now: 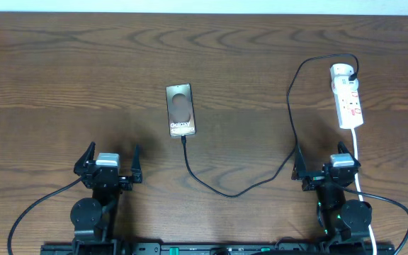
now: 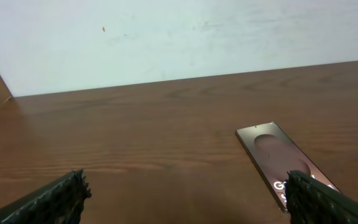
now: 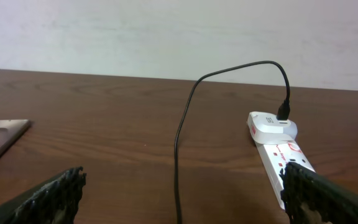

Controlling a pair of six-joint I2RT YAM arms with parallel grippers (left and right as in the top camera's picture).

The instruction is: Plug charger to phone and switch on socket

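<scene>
Black charger runs from socket, far right edge, to phone mid-worktop, seemingly plugged. Left pincer and right pincer gape empty; switching on likely remains.

you're getting bare bench ahead of the left gripper; the charger is running up the right gripper's lane, the socket lying along its right side.

The table is dark brown wood with a visible grain and a soft, low sheen. The phone, at the centre of the overhead frame, has a smooth glossy face. The socket at upper right is smooth white plastic. The charger cable looks matt black. The finger pads in the lower corners of the left wrist view are dark and coarsely ribbed.
</scene>
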